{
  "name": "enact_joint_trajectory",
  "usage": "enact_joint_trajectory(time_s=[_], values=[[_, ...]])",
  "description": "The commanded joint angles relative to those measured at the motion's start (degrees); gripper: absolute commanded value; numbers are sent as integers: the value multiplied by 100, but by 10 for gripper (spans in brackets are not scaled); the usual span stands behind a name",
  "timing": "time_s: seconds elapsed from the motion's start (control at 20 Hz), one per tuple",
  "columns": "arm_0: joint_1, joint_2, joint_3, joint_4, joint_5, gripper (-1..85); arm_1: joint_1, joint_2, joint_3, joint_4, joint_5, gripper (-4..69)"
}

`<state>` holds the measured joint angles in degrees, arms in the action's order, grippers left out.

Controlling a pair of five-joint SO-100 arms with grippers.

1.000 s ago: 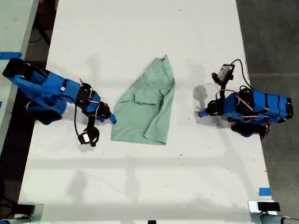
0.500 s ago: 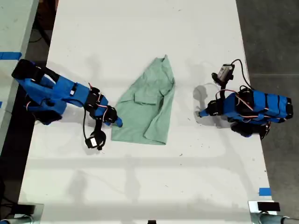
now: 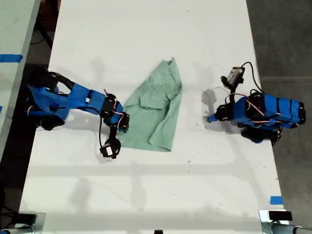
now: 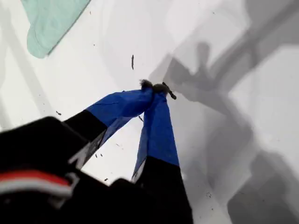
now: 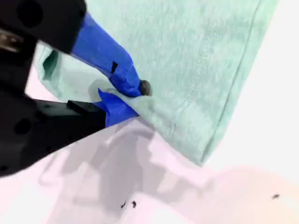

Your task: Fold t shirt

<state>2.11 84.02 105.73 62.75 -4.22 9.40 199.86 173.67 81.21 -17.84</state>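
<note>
Exterior view: t shirt (image 3: 155, 113) mid-table (image 3: 146, 195), partly folded; second gripper (image 3: 122, 123) at its hem edge on the view's left, placed for a fold; bare surface all round.

First wrist view: first gripper (image 4: 154, 88) pinched closed on nothing, parked clear; cloth well beyond fingertips.

Second wrist view: fingers (image 5: 122, 77) closed narrow, clamping a hem fold between tips; hem corner just beyond them.

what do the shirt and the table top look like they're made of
Shirt: soft knit fabric, probably cotton jersey, matte mint green; it wrinkles, folds limply and shows a stitched hem. Table: a hard, smooth white top, perhaps laminate or painted board; it takes soft shadows, shows faint sheen and carries small dark specks.
</note>
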Motion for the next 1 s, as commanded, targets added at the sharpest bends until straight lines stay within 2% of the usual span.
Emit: enact_joint_trajectory(time_s=[0.0,0.1,0.2,0.65,0.95], values=[[-53,-44,-791,1187,-70,-3,-70,62,264,-79,-9,-12],[-79,-255,-1591,2294,-18,-3,-70,62,264,-79,-9,-12],[-149,-334,-2145,2760,281,-3,-62,62,264,-79,-18,-12],[-475,-756,-3771,2795,967,-3,-70,62,264,-79,-35,-13],[-466,-1274,-4755,2725,1116,-3,-70,70,264,-79,-44,-16]])
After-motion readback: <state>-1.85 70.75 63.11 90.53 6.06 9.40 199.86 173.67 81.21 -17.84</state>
